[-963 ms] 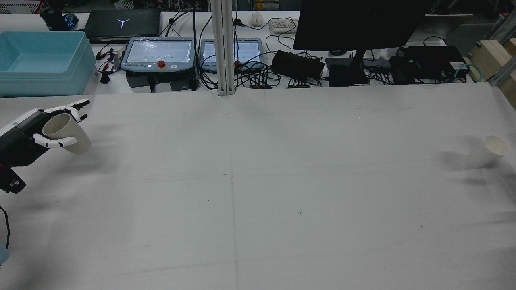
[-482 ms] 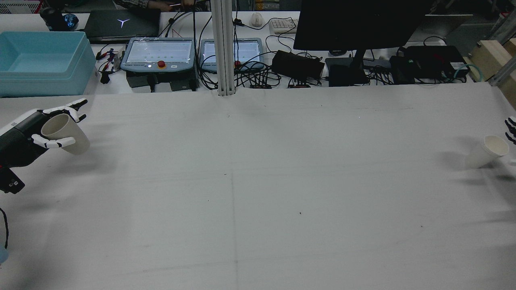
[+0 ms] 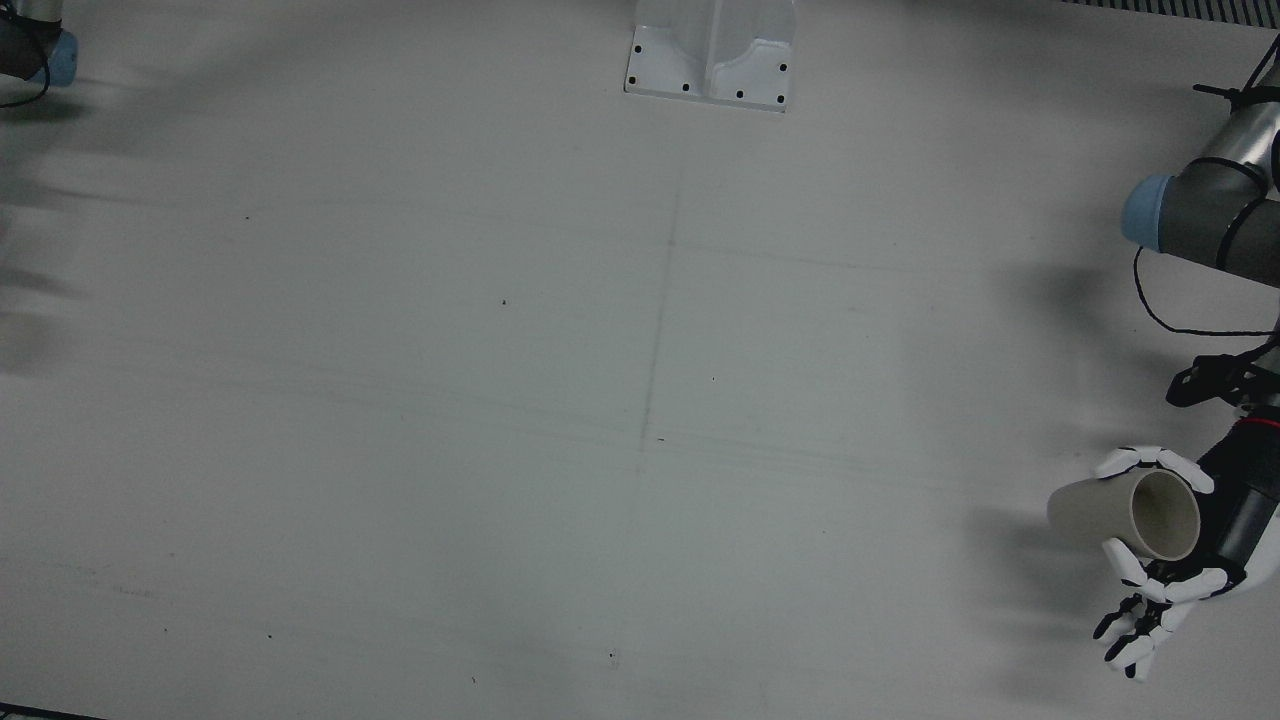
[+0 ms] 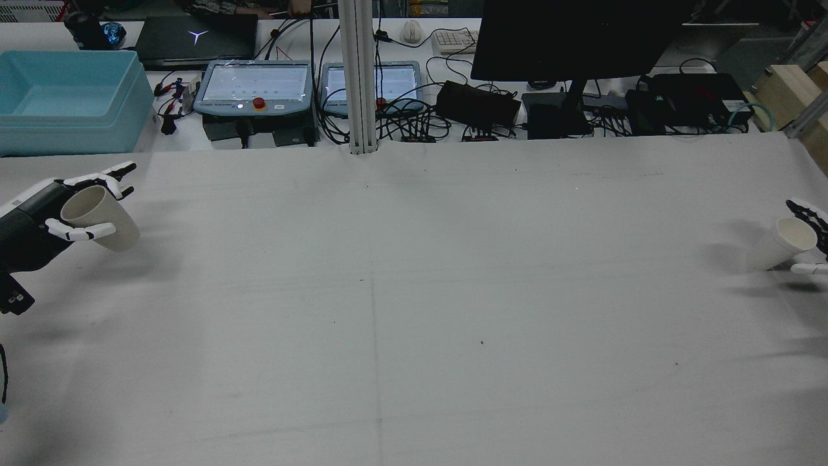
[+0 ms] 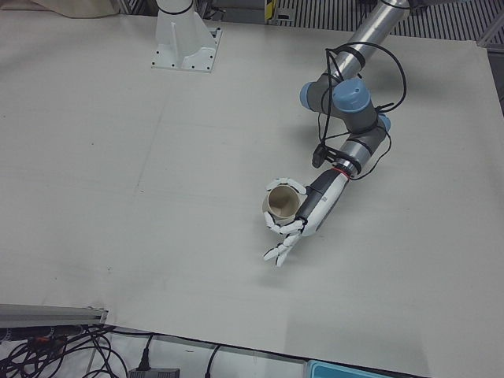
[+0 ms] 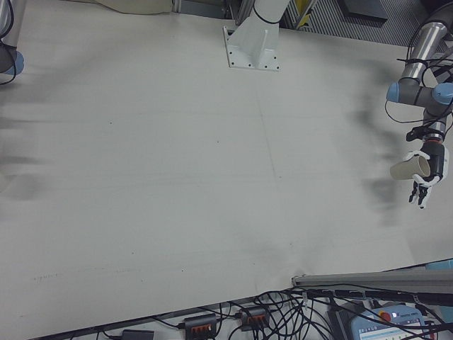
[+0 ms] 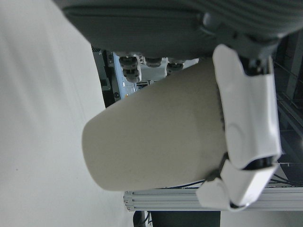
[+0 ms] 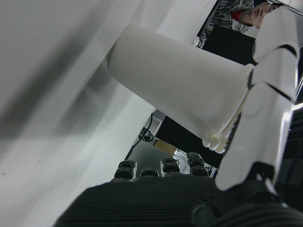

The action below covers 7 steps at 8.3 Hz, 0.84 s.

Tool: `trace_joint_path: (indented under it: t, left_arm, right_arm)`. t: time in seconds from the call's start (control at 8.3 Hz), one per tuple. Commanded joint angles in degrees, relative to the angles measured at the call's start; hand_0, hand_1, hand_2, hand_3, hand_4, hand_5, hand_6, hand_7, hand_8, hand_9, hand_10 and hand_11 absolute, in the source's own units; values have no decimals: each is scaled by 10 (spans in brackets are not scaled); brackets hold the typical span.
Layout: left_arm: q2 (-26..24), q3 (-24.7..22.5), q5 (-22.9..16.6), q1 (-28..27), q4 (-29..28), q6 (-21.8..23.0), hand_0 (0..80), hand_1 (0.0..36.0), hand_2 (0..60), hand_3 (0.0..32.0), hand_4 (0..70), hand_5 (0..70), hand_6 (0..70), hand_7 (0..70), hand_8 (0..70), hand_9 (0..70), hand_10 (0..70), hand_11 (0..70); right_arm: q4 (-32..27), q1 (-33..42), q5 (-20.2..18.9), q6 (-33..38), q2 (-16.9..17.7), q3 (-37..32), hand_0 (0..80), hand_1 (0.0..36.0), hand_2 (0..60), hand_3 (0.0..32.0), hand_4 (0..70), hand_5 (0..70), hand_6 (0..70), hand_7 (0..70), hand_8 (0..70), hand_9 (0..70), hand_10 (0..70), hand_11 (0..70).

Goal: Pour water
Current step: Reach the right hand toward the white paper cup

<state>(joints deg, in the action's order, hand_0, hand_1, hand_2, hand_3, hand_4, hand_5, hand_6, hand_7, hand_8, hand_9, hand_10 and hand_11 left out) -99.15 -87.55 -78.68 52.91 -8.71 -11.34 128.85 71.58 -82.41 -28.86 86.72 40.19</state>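
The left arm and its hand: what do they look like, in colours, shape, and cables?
The left arm is a silver-grey tube with dark grey joints and light blue caps. A black cable loops along it. The forearm section is black with a thin red ring. The left hand has white finger shells with black tips.

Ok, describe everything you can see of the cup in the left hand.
The cup is a plain beige paper-looking tumbler, tapering from a wide open rim to a narrower base, with no print or handle. The left hand holds it clear of the white table, well in from the table's edge, on the robot's left side. It is tilted, base lower than rim. White fingers wrap its upper wall near the rim. Its inside looks dull and shadowed; whether it holds water cannot be told.
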Motion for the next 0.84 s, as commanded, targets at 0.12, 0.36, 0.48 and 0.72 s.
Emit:
trace_joint_path:
  t: [0.12,0.36,0.48,0.72]
  left_arm:
    - [12,0,0,0,-10,1,583,360,600,0,581,700,71,118,12,22,63,117]
    - [19,0,8,1,-15,2,591,360,600,0,582,700,72,121,14,23,62,117]
    - [22,0,8,0,-17,1,583,360,600,0,581,700,73,122,14,22,62,115]
    - [22,1,11,-1,-17,1,580,360,600,0,581,700,74,124,11,22,62,116]
  right_arm:
    - [3,-15,1,-8,-11,2,530,222,163,0,8,249,95,147,9,24,66,120]
    - [13,-17,1,-8,-22,2,563,259,224,0,54,344,149,231,51,94,97,168]
    - [38,-19,1,-9,-23,15,563,259,224,0,54,344,149,231,51,94,97,168]
    - [63,-17,1,-16,-19,44,563,259,224,0,54,344,149,231,51,94,97,168]
